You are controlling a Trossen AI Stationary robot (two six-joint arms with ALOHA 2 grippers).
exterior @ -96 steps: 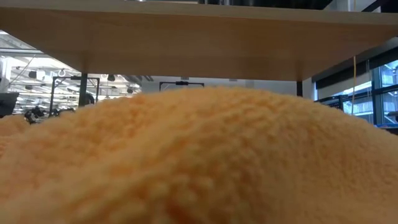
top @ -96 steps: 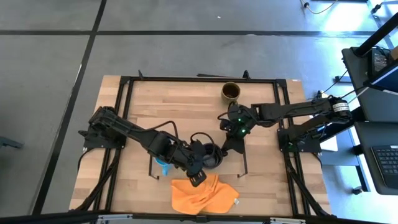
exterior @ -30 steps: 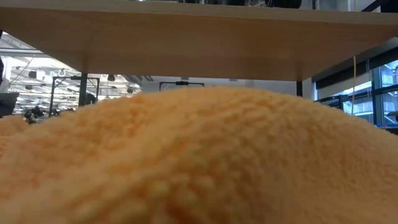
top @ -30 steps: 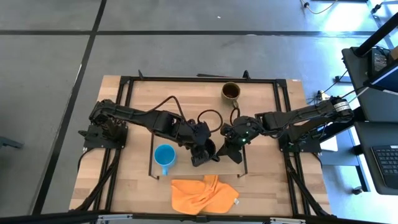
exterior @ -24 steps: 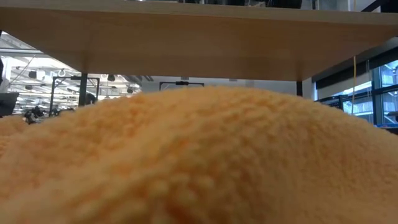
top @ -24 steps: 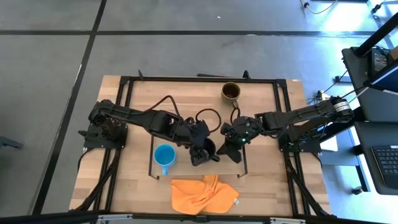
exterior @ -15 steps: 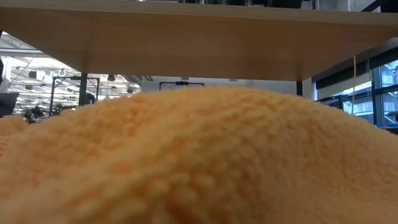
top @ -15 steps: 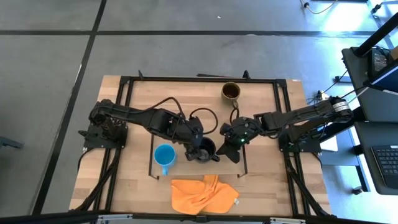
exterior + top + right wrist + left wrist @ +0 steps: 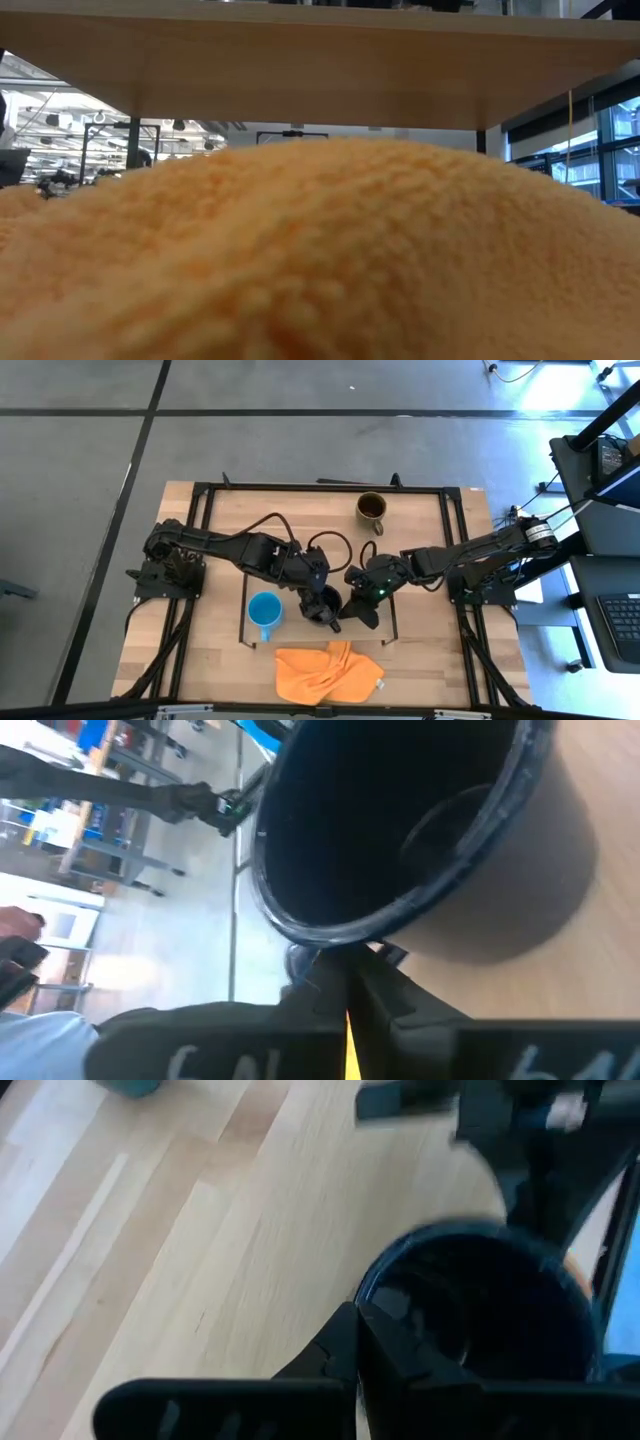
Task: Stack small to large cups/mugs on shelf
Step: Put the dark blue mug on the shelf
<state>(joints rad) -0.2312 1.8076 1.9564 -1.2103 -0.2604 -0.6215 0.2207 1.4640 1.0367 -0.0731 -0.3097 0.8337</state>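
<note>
Wooden tabletop [image 9: 420,650] is carrying the shelf [image 9: 300,630] near its middle. Both arms are meeting over the black mug [image 9: 327,603] on the shelf: the left gripper [image 9: 318,606] and right gripper [image 9: 352,608] are each shut near its rim. Left of it, the light-blue mug [image 9: 264,609] is standing on the shelf; the olive-brown mug [image 9: 371,508] is sitting at the far edge.

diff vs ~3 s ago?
The left gripper left the blue mug standing on the shelf and moved toward the far edge to the black mug, its fingers at the rim. The right gripper slid left to the same mug. The brown mug and orange cloth stayed put.
</note>
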